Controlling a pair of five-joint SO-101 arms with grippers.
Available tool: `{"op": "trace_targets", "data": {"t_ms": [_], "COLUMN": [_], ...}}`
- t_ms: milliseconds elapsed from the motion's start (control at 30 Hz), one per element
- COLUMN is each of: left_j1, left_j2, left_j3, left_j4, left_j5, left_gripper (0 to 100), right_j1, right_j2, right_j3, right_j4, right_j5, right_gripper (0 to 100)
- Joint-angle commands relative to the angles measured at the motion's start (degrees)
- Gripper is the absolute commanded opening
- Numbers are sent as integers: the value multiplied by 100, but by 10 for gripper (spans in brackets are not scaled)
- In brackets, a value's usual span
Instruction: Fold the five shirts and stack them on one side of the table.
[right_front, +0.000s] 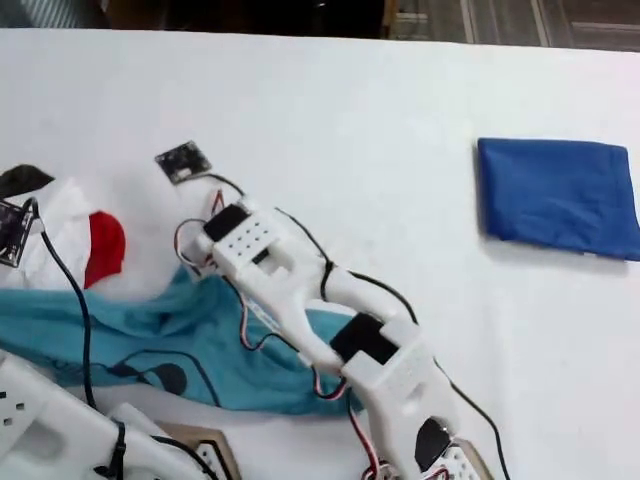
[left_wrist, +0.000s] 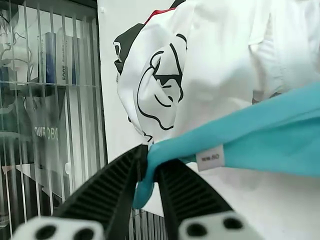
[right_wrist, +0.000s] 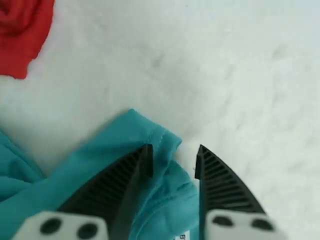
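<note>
A teal shirt (right_front: 160, 345) lies crumpled at the table's near left, partly under both arms. My left gripper (left_wrist: 148, 155) is shut on a teal edge (left_wrist: 240, 140), holding it up in front of a white shirt with a black print (left_wrist: 200, 65). My right gripper (right_wrist: 173, 155) stands open over a teal corner (right_wrist: 135, 130), one finger (right_wrist: 135, 165) resting on the cloth, the other (right_wrist: 215, 170) beside it. The right arm (right_front: 300, 280) reaches in from the near edge. A folded blue shirt (right_front: 558, 195) lies at the far right.
The white shirt (right_front: 62, 225) with a red piece (right_front: 103, 245) is bunched at the left edge beside the teal one. The left arm's white base (right_front: 50, 430) fills the near left corner. Bare white table (right_front: 380, 110) spans the middle and back.
</note>
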Motion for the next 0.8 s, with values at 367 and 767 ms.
{"op": "trace_targets", "data": {"t_ms": [367,767], "left_j1": [-62,-62], "left_j2": [-53,-53], "left_j3": [-48,-57], "left_j4": [-141,-149], "left_j5": [-62,-62], "left_gripper": [26,26], "right_j1": [66,-57], "right_j2": [716,1297], "right_j3": [-1169,-2312], "right_j4": [-31,813], "right_j5": [-352,-316], "right_gripper": [145,39]}}
